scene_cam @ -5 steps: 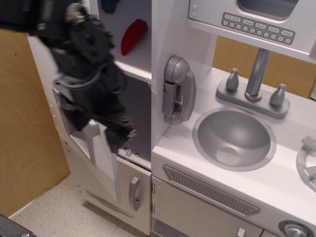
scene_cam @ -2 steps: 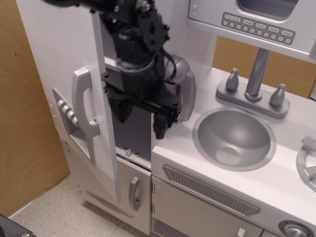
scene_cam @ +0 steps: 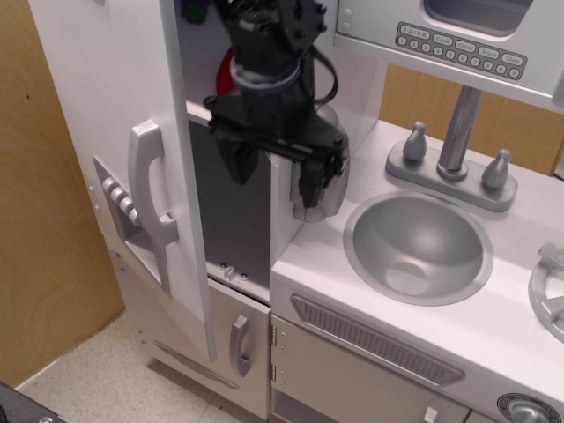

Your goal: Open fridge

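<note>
The fridge (scene_cam: 115, 167) door stands only partly open, so the opening isn't done yet. The hand (scene_cam: 275, 176) hangs released, holding nothing, in front of the gap. Next, I judge, it needs to swing the door wider.

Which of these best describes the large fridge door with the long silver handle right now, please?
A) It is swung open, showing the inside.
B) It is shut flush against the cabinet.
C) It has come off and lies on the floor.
A: the fridge door stands swung out on its left edge, with the dark interior visible beside it, and the gripper hangs open in front of that opening.
</note>
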